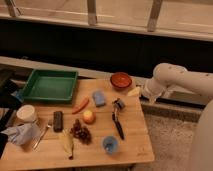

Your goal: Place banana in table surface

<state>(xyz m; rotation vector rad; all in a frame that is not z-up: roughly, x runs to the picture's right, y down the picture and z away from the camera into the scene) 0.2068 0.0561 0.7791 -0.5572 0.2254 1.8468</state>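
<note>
The banana (67, 142) is pale yellow with a dark tip. It lies flat on the table surface (135, 130), made of light wooden planks, near the front edge left of the middle. My gripper (134, 92) is at the end of the white arm that reaches in from the right. It hangs at the table's back right edge beside a red bowl (120, 80), far from the banana. Nothing shows in the gripper.
A green tray (49, 86) stands at the back left. On the planks lie a blue sponge (98, 98), a carrot (80, 105), a round yellow-orange fruit (89, 116), dark grapes (81, 132), a black-handled tool (118, 122), a blue cup (110, 145), a white cup (26, 113) and a cloth (20, 134).
</note>
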